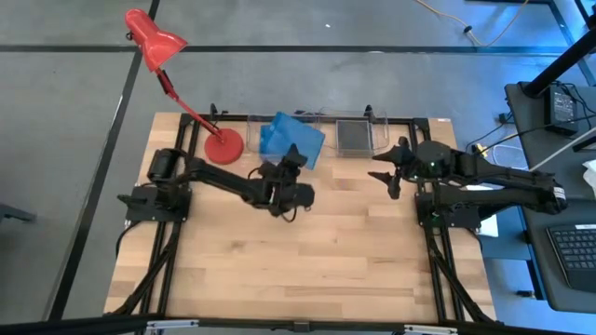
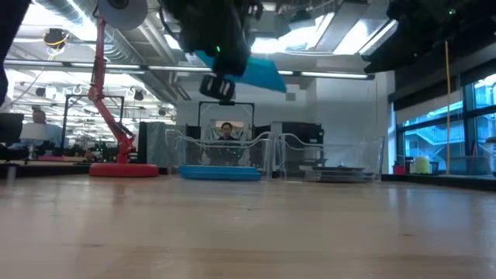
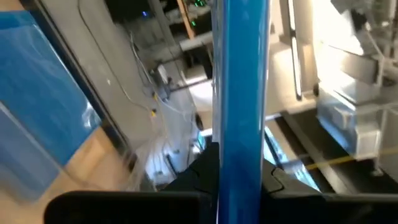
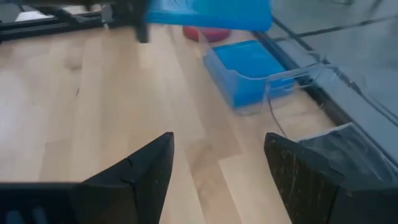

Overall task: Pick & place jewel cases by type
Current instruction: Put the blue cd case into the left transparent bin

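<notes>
Left claw [image 1: 296,158] is clamped on a blue jewel case [image 1: 304,141], holding it up in the air above the counter [image 1: 307,251], right at the blue stack in the clear tray [image 1: 264,124] at 12 o'clock. Right claw [image 1: 389,173] sits wide open and empty around 2 o'clock, near the tray holding the grey cases [image 1: 354,136].

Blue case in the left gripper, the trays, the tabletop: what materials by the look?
Blue case, held by the left gripper: likely opaque glossy plastic, thin flat slab. Trays: clear plastic, see-through walls with bright edges. Tabletop: pale wood, visible planks and grain, matte finish.
</notes>
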Robot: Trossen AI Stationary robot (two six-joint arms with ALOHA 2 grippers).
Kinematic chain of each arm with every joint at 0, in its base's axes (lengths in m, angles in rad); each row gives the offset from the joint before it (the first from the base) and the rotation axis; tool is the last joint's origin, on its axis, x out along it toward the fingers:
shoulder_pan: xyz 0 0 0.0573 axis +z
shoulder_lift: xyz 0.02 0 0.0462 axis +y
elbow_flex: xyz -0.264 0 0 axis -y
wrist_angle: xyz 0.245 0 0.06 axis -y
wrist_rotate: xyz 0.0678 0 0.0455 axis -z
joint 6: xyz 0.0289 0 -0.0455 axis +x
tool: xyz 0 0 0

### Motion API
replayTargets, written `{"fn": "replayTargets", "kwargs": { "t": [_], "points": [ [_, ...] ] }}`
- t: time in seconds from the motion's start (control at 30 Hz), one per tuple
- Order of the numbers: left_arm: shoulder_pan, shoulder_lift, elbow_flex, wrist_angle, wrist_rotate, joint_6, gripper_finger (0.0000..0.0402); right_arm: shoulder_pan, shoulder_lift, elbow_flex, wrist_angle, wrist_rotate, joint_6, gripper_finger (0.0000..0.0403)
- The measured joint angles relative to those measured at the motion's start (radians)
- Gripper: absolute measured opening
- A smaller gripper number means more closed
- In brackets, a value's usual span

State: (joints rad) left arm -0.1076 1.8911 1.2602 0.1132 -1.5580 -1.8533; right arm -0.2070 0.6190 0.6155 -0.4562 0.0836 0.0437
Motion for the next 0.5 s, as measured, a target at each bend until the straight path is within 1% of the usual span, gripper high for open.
{"fn": "replayTargets", "kwargs": {
  "t": [0.13,0.3,0.37,0.43,0.5],
  "points": [
    [0.061,0.034,0.001,-0.052,0.009,-0.012,0.0026,0.0,0.0,0.0,-0.028,-0.008,0.004,0.0255],
    [0.118,0.031,0.001,-0.131,0.021,-0.072,0.0016,0.0,0.0,0.0,-0.095,-0.008,0.029,0.0255],
    [0.146,0.031,0.001,-0.171,0.081,-0.105,0.0016,0.0,0.0,0.0,-0.108,-0.008,0.029,0.0255],
    [0.175,0.031,0.001,-0.235,0.171,-0.145,0.0018,0.0,0.0,0.0,-0.108,-0.007,0.028,0.0255],
    [0.198,0.031,0.001,-0.318,0.243,-0.24,0.0022,0.0,0.0,0.0,-0.105,-0.007,0.027,0.0255]
  ]
}}
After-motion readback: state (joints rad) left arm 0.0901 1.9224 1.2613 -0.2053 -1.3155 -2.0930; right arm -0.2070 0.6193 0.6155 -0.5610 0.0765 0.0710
